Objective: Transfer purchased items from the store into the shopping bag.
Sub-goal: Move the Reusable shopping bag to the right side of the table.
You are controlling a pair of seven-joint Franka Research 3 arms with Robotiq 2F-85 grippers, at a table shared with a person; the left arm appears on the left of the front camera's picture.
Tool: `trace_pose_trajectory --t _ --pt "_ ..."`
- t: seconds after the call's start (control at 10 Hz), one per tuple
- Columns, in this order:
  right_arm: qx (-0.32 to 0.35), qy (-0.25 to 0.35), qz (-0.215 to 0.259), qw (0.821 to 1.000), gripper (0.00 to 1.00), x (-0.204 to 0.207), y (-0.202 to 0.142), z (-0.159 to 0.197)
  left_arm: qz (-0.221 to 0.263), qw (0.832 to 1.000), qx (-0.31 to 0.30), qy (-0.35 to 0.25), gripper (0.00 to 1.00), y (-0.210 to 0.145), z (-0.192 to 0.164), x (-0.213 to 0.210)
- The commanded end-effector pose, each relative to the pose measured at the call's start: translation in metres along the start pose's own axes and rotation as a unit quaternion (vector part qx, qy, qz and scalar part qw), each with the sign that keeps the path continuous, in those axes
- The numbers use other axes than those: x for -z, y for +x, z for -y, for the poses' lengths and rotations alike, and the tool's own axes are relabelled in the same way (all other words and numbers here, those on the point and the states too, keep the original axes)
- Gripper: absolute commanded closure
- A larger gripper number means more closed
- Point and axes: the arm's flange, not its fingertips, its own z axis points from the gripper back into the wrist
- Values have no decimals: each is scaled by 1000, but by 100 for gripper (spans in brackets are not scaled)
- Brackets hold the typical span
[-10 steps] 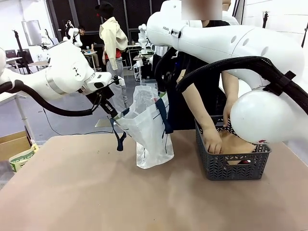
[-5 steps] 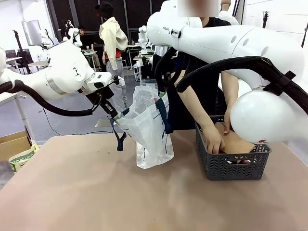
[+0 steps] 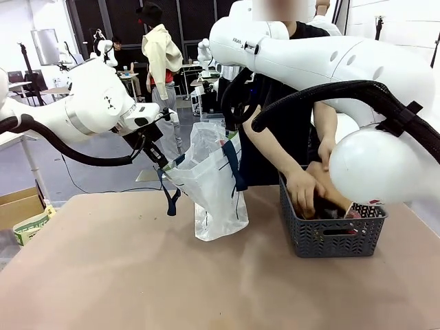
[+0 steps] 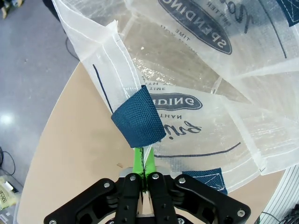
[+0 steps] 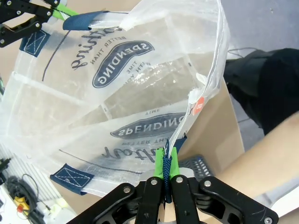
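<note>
The shopping bag stands on the table, whitish and crinkly, its mouth held wide between my two arms. My left gripper is shut on one navy strap handle, at the bag's left side. In the right wrist view my right gripper is shut on the opposite navy strap, with the printed bag spread out beyond it. The store, a dark grey lattice basket, sits to the bag's right. A person's hands reach into it among the purchased items, of which a patterned package edge shows.
The brown table has free room in front and at the left. A cardboard box stands off the table's left edge. The person stands right behind the basket. My right arm's big white links hang over the basket's right side.
The person's hands have shifted inside the basket and risen slightly, forearms now crossing over its rim. Both of my arms and the bag have stayed put.
</note>
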Motion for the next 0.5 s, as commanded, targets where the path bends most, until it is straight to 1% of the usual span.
trace_pose_trajectory --t 0.0,0.4 --pt "-2 -2 2 1000 100 -1 1 -1 -2 1000 -4 7 100 1 0 0" --pt "-2 -2 2 1000 100 -1 1 -1 -2 1000 -4 7 100 1 0 0"
